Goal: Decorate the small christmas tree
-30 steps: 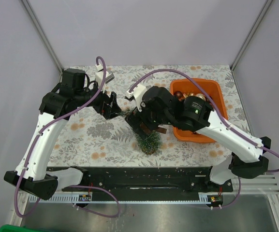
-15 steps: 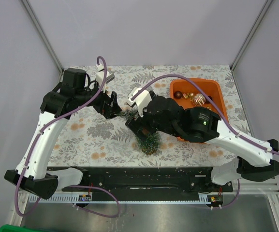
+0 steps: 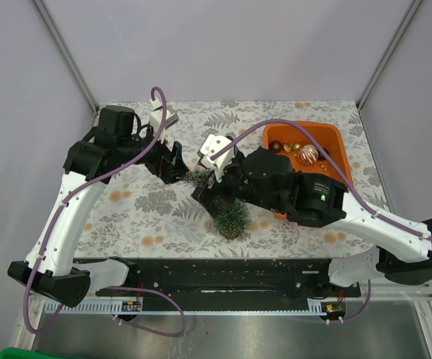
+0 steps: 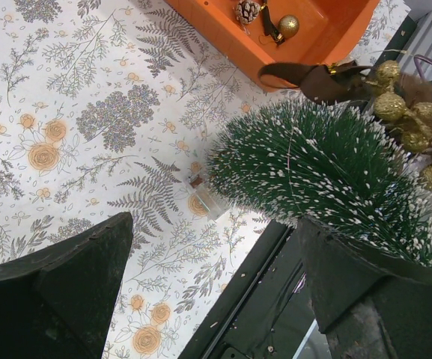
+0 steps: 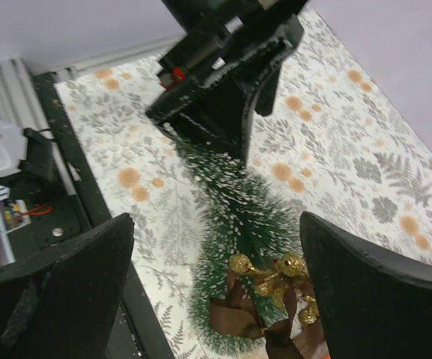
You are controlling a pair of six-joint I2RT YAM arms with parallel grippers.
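The small christmas tree lies tilted on the floral table, tip toward my left gripper, base toward the near edge. In the left wrist view the jaws of the left gripper stand wide apart, and the tree runs in against the right finger. My right gripper hovers over the tree, and in its wrist view the right gripper is wide open and empty. A brown ribbon ornament with gold balls rests on the tree near its base. The ornament also shows in the left wrist view.
An orange tray at the back right holds a gold bauble, a pine cone and other ornaments. A small clear piece lies on the table beside the tree. A black rail runs along the near edge.
My right arm has swung left and lifted off the tree, uncovering the tray. Its gripper now stands clear of the ribbon ornament. The left arm and tree stay put.
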